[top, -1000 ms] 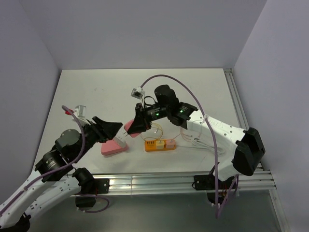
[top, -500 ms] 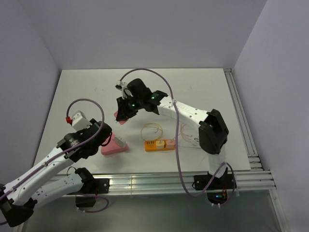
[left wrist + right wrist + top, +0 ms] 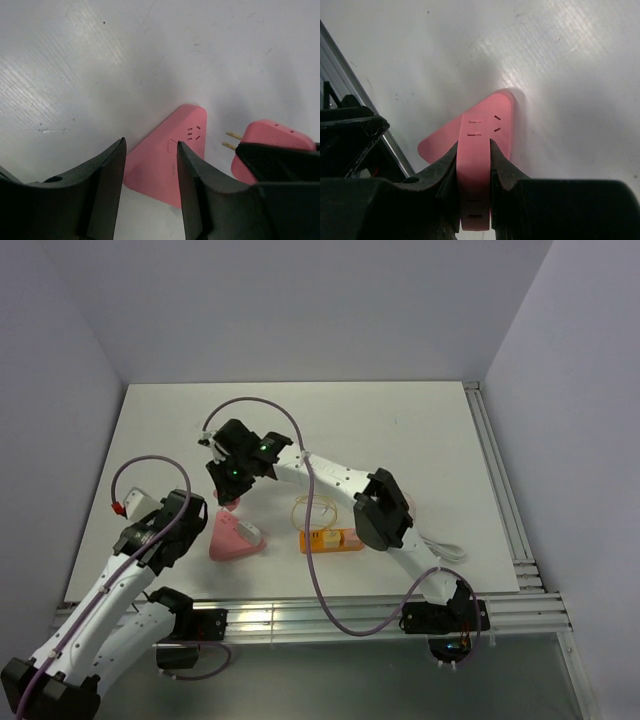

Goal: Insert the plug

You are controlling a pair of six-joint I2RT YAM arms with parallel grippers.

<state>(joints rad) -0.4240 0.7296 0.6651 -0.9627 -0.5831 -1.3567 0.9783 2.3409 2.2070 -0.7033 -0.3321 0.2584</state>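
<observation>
The left gripper's [image 3: 150, 145] jaws stand wide with nothing in them, poised over the pink triangular socket block [image 3: 167, 167], which lies flat on the white table [image 3: 90, 60]. One corner of the block shows in the gap between the jaws, and they are not touching it. Its slots [image 3: 194, 133] sit near the far corner, just beyond the right finger.

To the right of that finger is the pink plug [image 3: 267, 142]. Its two brass prongs [image 3: 230, 141] point toward the block and stay just clear of it. The right gripper [image 3: 474, 147] is closed on the plug's body, and the block lies directly past its fingertips.

The main risk is that the block is loose. If the prongs miss the slots or come in slanted, they will probably catch on the smooth face and push the block across the table instead of entering. Clamping the left jaws on it first would prevent that. The prongs also look close to level while the slots face upward, so an uncorrected tilt could jam or bend them.
</observation>
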